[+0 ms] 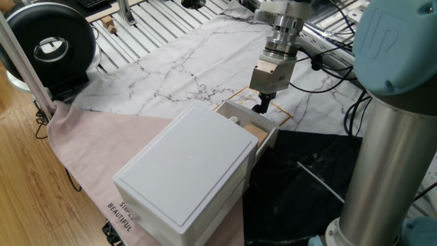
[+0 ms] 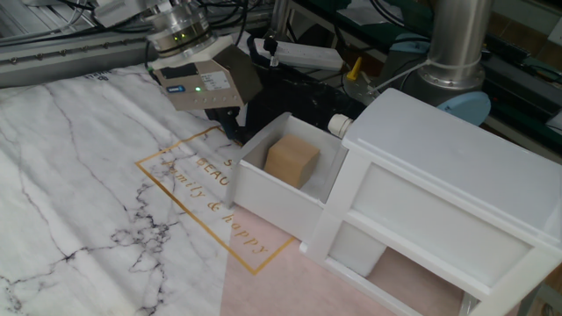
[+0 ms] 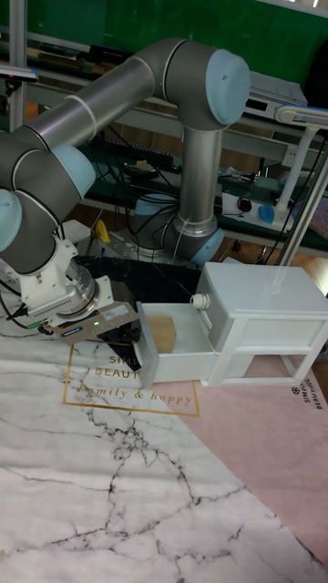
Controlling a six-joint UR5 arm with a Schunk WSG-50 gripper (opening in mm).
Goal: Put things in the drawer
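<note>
inside the open drawer [image 2: 263, 189] sits the wooden cube [image 2: 292, 161], light, stiff, best pinched on flat opposite faces; hand [image 2: 226, 130] at the drawer's front panel, grip state unclear.

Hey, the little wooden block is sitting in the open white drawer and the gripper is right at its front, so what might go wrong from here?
The gripper sits low against the front panel of the shallow white sliding drawer; an off-centre push could skew or jam it. The small light-brown wooden cube lies loose inside, so a hard shove might slide it. The large white box-shaped cabinet rests on cloth and may shift instead of the drawer closing.
</note>
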